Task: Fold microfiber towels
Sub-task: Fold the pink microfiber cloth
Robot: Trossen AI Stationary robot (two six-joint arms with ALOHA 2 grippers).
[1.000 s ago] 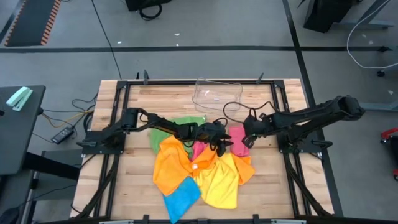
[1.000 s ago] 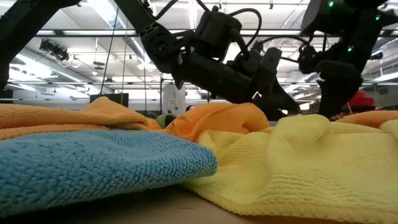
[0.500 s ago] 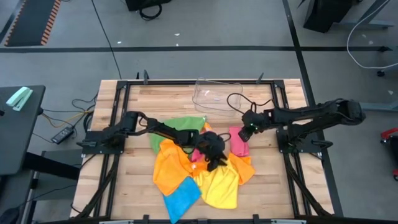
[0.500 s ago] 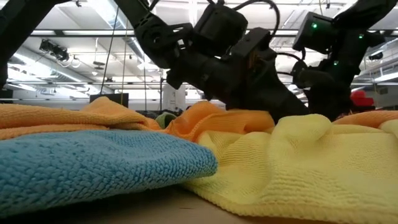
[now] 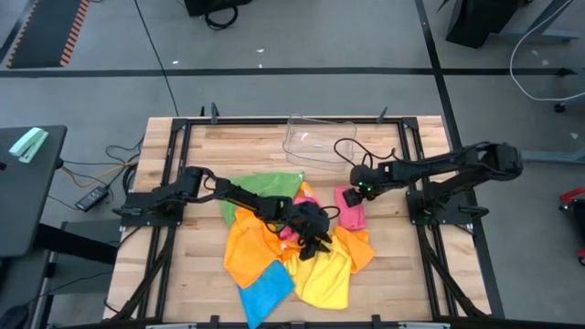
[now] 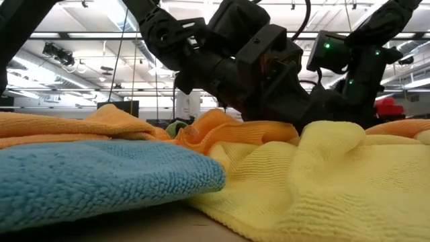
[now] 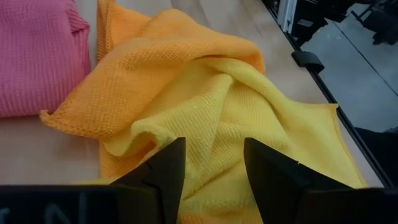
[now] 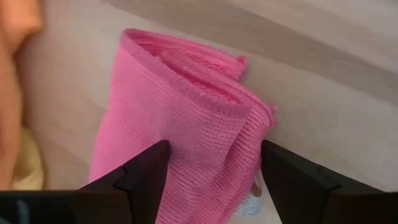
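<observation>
Wooden table (image 5: 196,274) — heaped microfiber towels (image 5: 302,242) mid-table, clear plastic tray (image 5: 318,137) at the far edge.

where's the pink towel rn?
In the high view the pink towel lies folded on the table's right half, just right of the yellow/orange pile, below the clear plastic tray. The right gripper hovers over it, fingers open.

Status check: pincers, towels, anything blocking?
Left pincer open, low over yellow towel mid-pile. Right pincer open above folded pink towel, not gripping. Clear tray at far edge, out of the way.
</observation>
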